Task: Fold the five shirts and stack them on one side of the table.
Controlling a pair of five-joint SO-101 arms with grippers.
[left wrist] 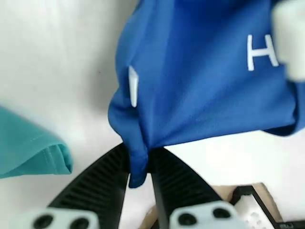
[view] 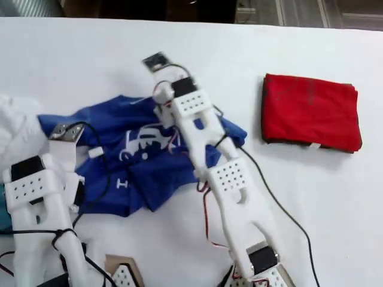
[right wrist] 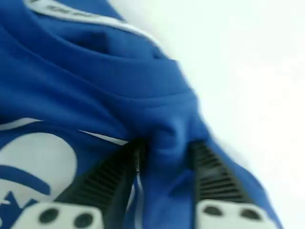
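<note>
High view: blue shirt (view: 108, 128) apparently mid-fold. Your left gripper (left wrist: 139, 155) and right gripper (right wrist: 167, 143) each pinch its cloth; next, carry both edges over together.

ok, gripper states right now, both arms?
Left gripper: closed on an edge of the blue shirt.
Right gripper: closed on a bunched fold of the same shirt.

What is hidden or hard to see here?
- Print on the blue shirt: high view, an arm lies across it.
- Rest of the teal shirt: left wrist view, past the edge.
- Rest of the white cloth: high view, past the edge.
- Front of the red shirt: high view, folded away.
</note>
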